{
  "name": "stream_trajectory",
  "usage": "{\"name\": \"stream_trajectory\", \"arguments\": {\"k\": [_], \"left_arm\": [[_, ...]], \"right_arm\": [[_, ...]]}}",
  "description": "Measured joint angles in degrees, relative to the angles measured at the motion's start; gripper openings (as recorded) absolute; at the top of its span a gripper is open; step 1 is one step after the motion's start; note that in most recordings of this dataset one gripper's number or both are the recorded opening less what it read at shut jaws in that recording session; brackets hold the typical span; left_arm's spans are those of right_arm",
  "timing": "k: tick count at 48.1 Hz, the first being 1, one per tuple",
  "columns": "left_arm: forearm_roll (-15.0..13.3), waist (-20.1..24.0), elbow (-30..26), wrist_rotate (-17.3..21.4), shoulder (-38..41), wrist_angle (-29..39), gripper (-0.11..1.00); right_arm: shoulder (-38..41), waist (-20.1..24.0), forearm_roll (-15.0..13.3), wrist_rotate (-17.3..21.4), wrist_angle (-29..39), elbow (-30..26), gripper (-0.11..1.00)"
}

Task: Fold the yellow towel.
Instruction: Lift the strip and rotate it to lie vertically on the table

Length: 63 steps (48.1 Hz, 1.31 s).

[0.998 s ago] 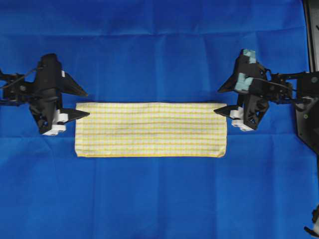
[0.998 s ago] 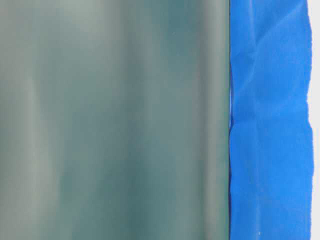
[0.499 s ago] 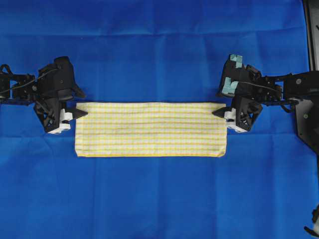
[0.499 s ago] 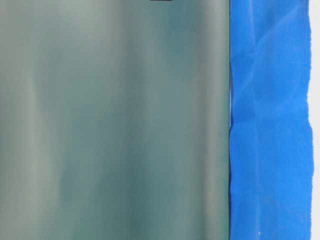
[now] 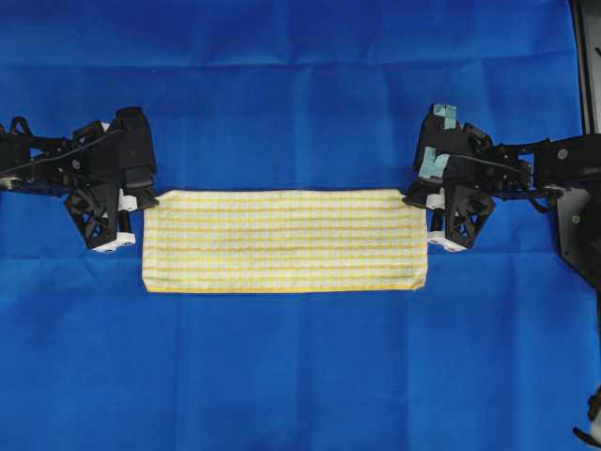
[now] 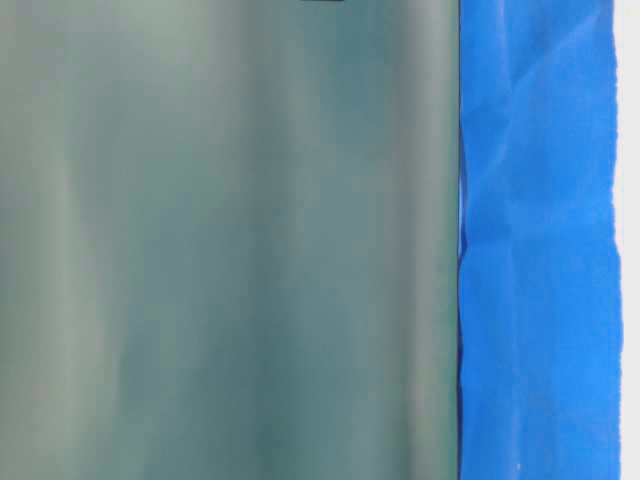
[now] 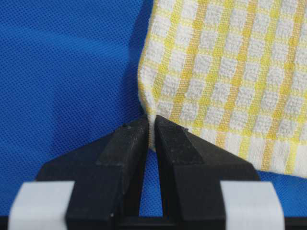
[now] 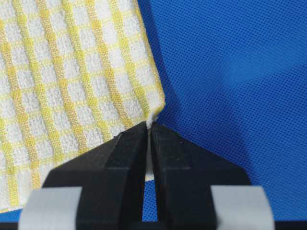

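The yellow towel [image 5: 284, 241] is laid flat near the middle of the blue cloth [image 5: 300, 94] in the overhead view, as one long band running from 9 o'clock to 3 o'clock, apparently doubled over lengthwise already. One towel, one blue cloth and two grippers are counted. The left gripper [image 5: 141, 200] is set at the towel's 10 o'clock corner, and in the left wrist view [image 7: 151, 125] its jaws are pressed together on that corner, with a sliver of checked fabric pinched between the tips. The right gripper [image 5: 420, 199] is set at the 2 o'clock corner, and in the right wrist view [image 8: 148, 128] its jaws are likewise closed narrow on the corner's edge. The step in hand is judged to be the seizing of the two far corners. The next move is judged to call for both corners to be lifted together and carried evenly towards 6 o'clock, so that the edges are matched and no slack or twist is left. The table-level view is blocked by a blurred grey-green surface
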Motion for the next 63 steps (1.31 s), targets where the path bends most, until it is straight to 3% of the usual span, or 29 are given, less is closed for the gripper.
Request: {"name": "stream_trajectory", "arguments": {"k": [15,29,43,63], "left_arm": [[0.09,0.53,-1.49,0.26,-2.64,4.57,0.04],[0.0,0.53,-5.27,0.35,-11.95,14.77,0.04],[0.0,0.53,-6.06,0.35,-20.57,16.88,0.04],[0.0,-0.09,-6.15,-0.7,-23.91,16.17,0.04]], "right_arm": [[-2.81,0.0,0.0,0.09,2.02,0.0,0.02],[-15.56,-0.09,-0.09,0.0,10.9,-1.32,0.02],[-25.93,0.0,-1.32,0.0,16.52,-2.55,0.02],[-24.87,-1.23,-3.25,0.0,15.21,-3.16,0.02]]}}
